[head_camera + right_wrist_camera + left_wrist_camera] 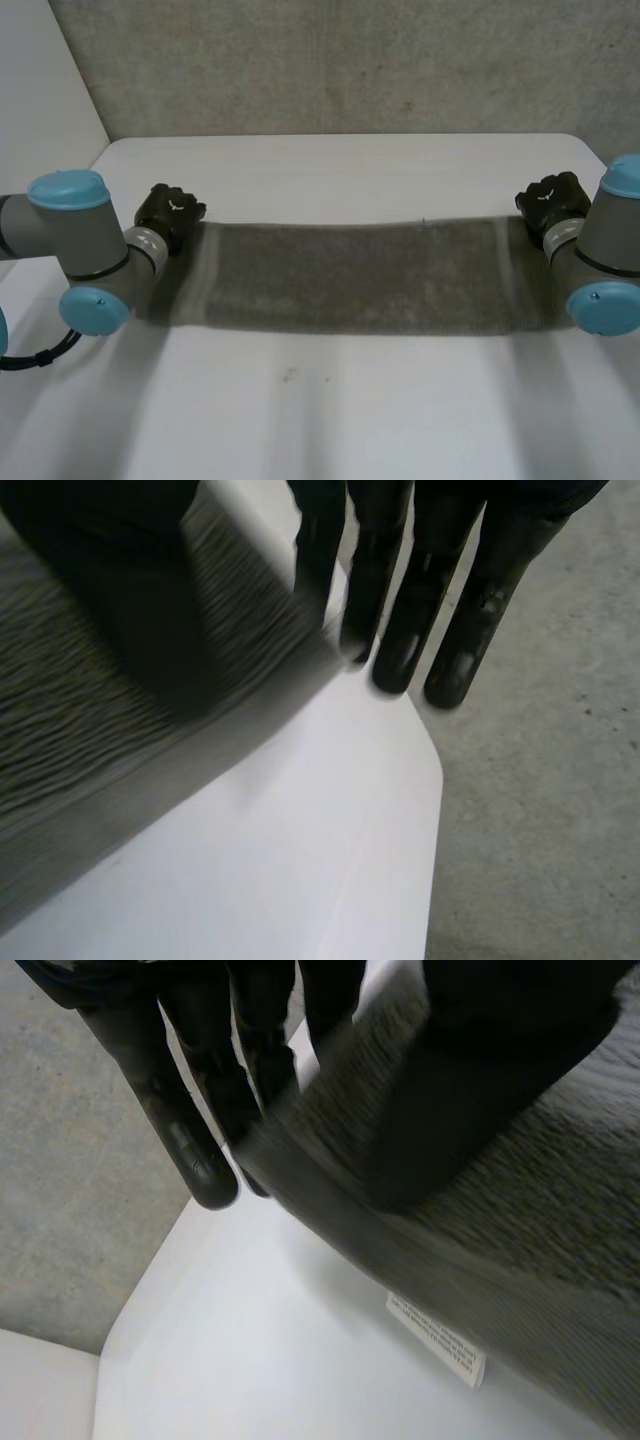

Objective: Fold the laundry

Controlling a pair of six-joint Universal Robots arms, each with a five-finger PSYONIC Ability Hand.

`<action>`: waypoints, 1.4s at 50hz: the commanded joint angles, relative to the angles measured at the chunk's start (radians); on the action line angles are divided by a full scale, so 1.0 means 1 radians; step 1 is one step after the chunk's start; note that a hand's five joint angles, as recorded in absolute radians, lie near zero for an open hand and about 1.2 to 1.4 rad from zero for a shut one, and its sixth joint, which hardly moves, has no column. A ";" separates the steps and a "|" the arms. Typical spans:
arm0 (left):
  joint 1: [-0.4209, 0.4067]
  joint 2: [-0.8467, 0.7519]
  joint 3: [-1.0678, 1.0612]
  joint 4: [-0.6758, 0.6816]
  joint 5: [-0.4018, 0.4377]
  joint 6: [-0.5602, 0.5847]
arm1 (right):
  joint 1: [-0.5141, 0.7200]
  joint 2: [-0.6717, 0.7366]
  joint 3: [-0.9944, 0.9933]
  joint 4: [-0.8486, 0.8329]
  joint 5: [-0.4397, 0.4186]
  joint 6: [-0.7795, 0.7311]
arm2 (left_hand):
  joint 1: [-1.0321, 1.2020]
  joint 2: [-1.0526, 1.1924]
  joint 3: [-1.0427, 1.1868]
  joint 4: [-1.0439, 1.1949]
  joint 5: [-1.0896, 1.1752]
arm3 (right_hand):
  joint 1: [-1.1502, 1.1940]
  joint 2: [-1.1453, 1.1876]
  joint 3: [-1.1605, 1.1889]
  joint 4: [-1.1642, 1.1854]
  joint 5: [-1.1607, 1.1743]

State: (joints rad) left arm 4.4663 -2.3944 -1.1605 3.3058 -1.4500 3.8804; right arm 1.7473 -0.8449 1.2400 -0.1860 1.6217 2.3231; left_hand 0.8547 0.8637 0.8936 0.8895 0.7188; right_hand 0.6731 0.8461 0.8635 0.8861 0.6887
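A long grey towel (350, 275) is stretched flat across the white table (350, 410) between my two hands. My left hand (168, 212) is at the towel's left end and my right hand (548, 200) at its right end. In the left wrist view the left hand (190, 1140) has straight fingers past the towel's (560, 1190) edge, with its thumb above the cloth and apart from them. The right wrist view shows the right hand (470, 610) the same way at the towel's (90, 740) other end. A white label (437, 1340) hangs from the towel's edge.
Grey concrete floor lies beyond the table's far edge. The table's corners (420, 750) are close to both hands. Bare white tabletop (250, 1340) stretches in front of the towel.
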 commanded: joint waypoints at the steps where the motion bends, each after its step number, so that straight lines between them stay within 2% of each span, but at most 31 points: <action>1: -0.033 0.049 -0.024 -0.011 -0.015 0.007 | 0.001 -0.086 0.010 -0.020 0.021 0.108 | -0.627 -0.635 -0.665 -0.661 -0.665 | -0.499 -0.672 -0.689 -0.712 -0.689; 2: -0.033 0.049 -0.024 -0.011 -0.015 0.007 | 0.001 -0.086 0.010 -0.020 0.021 0.108 | -0.627 -0.636 -0.665 -0.661 -0.665 | -0.499 -0.672 -0.689 -0.712 -0.689; 5: -0.033 0.200 -0.093 -0.002 -0.065 -0.016 | -0.006 -0.238 0.050 -0.018 0.010 0.228 | -0.644 -0.653 -0.683 -0.679 -0.683 | -0.499 -0.672 -0.689 -0.712 -0.689; 9: -0.027 0.322 -0.154 0.000 -0.082 -0.058 | -0.005 -0.319 0.084 -0.010 -0.026 0.292 | -0.656 -0.665 -0.695 -0.691 -0.694 | -0.499 -0.672 -0.689 -0.712 -0.689; 11: -0.019 0.435 -0.238 0.004 -0.081 -0.145 | -0.006 -0.379 0.131 0.017 -0.090 0.323 | -0.656 -0.665 -0.695 -0.691 -0.694 | -0.499 -0.672 -0.689 -0.712 -0.689; 12: -0.019 0.436 -0.239 0.004 -0.081 -0.145 | -0.006 -0.379 0.131 0.017 -0.091 0.323 | -0.656 -0.665 -0.695 -0.691 -0.694 | -0.499 -0.672 -0.689 -0.712 -0.689; 14: -0.019 0.515 -0.327 0.033 -0.079 -0.260 | -0.012 -0.431 0.195 0.104 -0.161 0.332 | -0.653 -0.662 -0.692 -0.688 -0.692 | -0.499 -0.672 -0.689 -0.712 -0.689; 15: -0.021 0.547 -0.373 0.055 -0.079 -0.318 | -0.015 -0.454 0.225 0.150 -0.180 0.335 | -0.650 -0.659 -0.689 -0.685 -0.689 | -0.499 -0.672 -0.689 -0.712 -0.689; 16: -0.021 0.548 -0.374 0.055 -0.079 -0.319 | -0.015 -0.454 0.225 0.151 -0.180 0.335 | -0.650 -0.659 -0.689 -0.685 -0.689 | -0.499 -0.672 -0.689 -0.712 -0.689; 18: -0.027 0.609 -0.457 0.099 -0.081 -0.428 | -0.035 -0.485 0.292 0.230 -0.195 0.338 | -0.650 -0.659 -0.689 -0.685 -0.689 | -0.499 -0.672 -0.689 -0.712 -0.689; 23: -0.033 0.661 -0.570 0.159 -0.079 -0.553 | -0.086 -0.503 0.426 0.261 -0.218 0.323 | -0.650 -0.659 -0.689 -0.685 -0.689 | -0.499 -0.672 -0.689 -0.712 -0.689; 25: -0.032 0.661 -0.620 0.216 -0.082 -0.604 | -0.118 -0.502 0.498 0.211 -0.253 0.325 | -0.647 -0.656 -0.686 -0.682 -0.686 | -0.409 -0.582 -0.600 -0.622 -0.600; 26: -0.032 0.661 -0.620 0.216 -0.082 -0.604 | -0.118 -0.502 0.498 0.211 -0.253 0.325 | -0.647 -0.656 -0.686 -0.682 -0.686 | -0.409 -0.582 -0.599 -0.622 -0.599; 29: -0.025 0.661 -0.698 0.303 -0.079 -0.610 | -0.169 -0.494 0.578 0.105 -0.313 0.314 | -0.647 -0.656 -0.686 -0.682 -0.686 | -0.155 -0.328 -0.345 -0.368 -0.345; 31: -0.024 0.660 -0.712 0.328 -0.079 -0.608 | -0.173 -0.484 0.591 0.076 -0.328 0.303 | -0.647 -0.656 -0.686 -0.682 -0.686 | -0.093 -0.266 -0.283 -0.306 -0.283; 36: -0.025 0.661 -0.729 0.356 -0.079 -0.607 | -0.177 -0.413 0.615 0.002 -0.352 0.245 | -0.647 -0.656 -0.686 -0.682 -0.686 | -0.083 -0.256 -0.274 -0.296 -0.273; 46: -0.025 0.658 -0.731 0.359 -0.079 -0.607 | -0.226 -0.332 0.615 -0.067 -0.341 0.117 | -0.650 -0.659 -0.689 -0.685 -0.689 | -0.042 -0.215 -0.232 -0.255 -0.232; 49: -0.021 0.656 -0.731 0.360 -0.079 -0.607 | -0.230 -0.326 0.612 -0.070 -0.342 0.108 | -0.650 -0.659 -0.689 -0.685 -0.689 | 0.052 -0.121 -0.139 -0.161 -0.138; 51: -0.021 0.655 -0.731 0.366 -0.078 -0.607 | -0.233 -0.312 0.604 -0.070 -0.344 0.107 | -0.650 -0.659 -0.689 -0.685 -0.689 | 0.216 0.043 0.025 0.003 0.026; 52: -0.021 0.655 -0.731 0.367 -0.078 -0.607 | -0.233 -0.312 0.604 -0.070 -0.344 0.107 | -0.650 -0.659 -0.689 -0.685 -0.689 | 0.216 0.043 0.026 0.003 0.026; 53: -0.019 0.653 -0.731 0.367 -0.078 -0.607 | -0.242 -0.304 0.601 -0.072 -0.342 0.104 | -0.650 -0.659 -0.689 -0.685 -0.689 | 0.397 0.223 0.206 0.183 0.206; 54: -0.019 0.652 -0.731 0.368 -0.078 -0.607 | -0.249 -0.295 0.593 -0.072 -0.342 0.096 | -0.650 -0.659 -0.689 -0.685 -0.689 | 0.720 0.547 0.529 0.507 0.530; 56: -0.019 0.650 -0.732 0.368 -0.078 -0.607 | -0.255 -0.289 0.581 -0.072 -0.338 0.079 | -0.650 -0.659 -0.689 -0.685 -0.689 | 0.723 0.550 0.533 0.510 0.533; 58: -0.019 0.650 -0.732 0.368 -0.078 -0.607 | -0.273 -0.295 0.567 -0.073 -0.275 0.030 | -0.650 -0.659 -0.689 -0.685 -0.689 | 0.723 0.550 0.533 0.510 0.533; 59: -0.019 0.650 -0.732 0.368 -0.079 -0.607 | -0.273 -0.295 0.567 -0.073 -0.275 0.030 | -0.650 -0.659 -0.689 -0.685 -0.689 | 0.723 0.550 0.533 0.510 0.533; 61: -0.024 0.652 -0.734 0.368 -0.079 -0.608 | -0.308 -0.307 0.547 -0.116 -0.135 -0.031 | -0.650 -0.659 -0.689 -0.685 -0.689 | 0.723 0.550 0.533 0.510 0.533; 62: -0.024 0.652 -0.734 0.368 -0.079 -0.608 | -0.308 -0.307 0.547 -0.116 -0.134 -0.031 | -0.650 -0.659 -0.689 -0.685 -0.689 | 0.723 0.550 0.533 0.510 0.533; 64: -0.027 0.656 -0.739 0.368 -0.079 -0.608 | -0.339 -0.316 0.536 -0.203 -0.022 -0.115 | -0.650 -0.659 -0.689 -0.685 -0.689 | 0.723 0.550 0.533 0.510 0.533; 65: -0.027 0.656 -0.739 0.368 -0.079 -0.608 | -0.339 -0.316 0.536 -0.204 -0.022 -0.116 | -0.650 -0.659 -0.689 -0.685 -0.689 | 0.723 0.550 0.533 0.510 0.533; 66: -0.027 0.659 -0.742 0.368 -0.079 -0.608 | -0.354 -0.316 0.538 -0.251 0.019 -0.176 | -0.653 -0.662 -0.692 -0.688 -0.691 | 0.723 0.550 0.533 0.510 0.533; 70: -0.028 0.661 -0.743 0.368 -0.079 -0.608 | -0.387 -0.318 0.538 -0.303 0.038 -0.272 | -0.653 -0.662 -0.692 -0.688 -0.692 | 0.723 0.550 0.533 0.510 0.533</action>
State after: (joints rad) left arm 4.4415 -1.7398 -1.8977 3.6742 -1.5293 3.2722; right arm 1.4169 -1.1541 1.7834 -0.3626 1.5450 2.2195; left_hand 0.1972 0.1905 0.1922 0.1921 0.0320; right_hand 0.9441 1.1745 1.1767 1.1921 0.9696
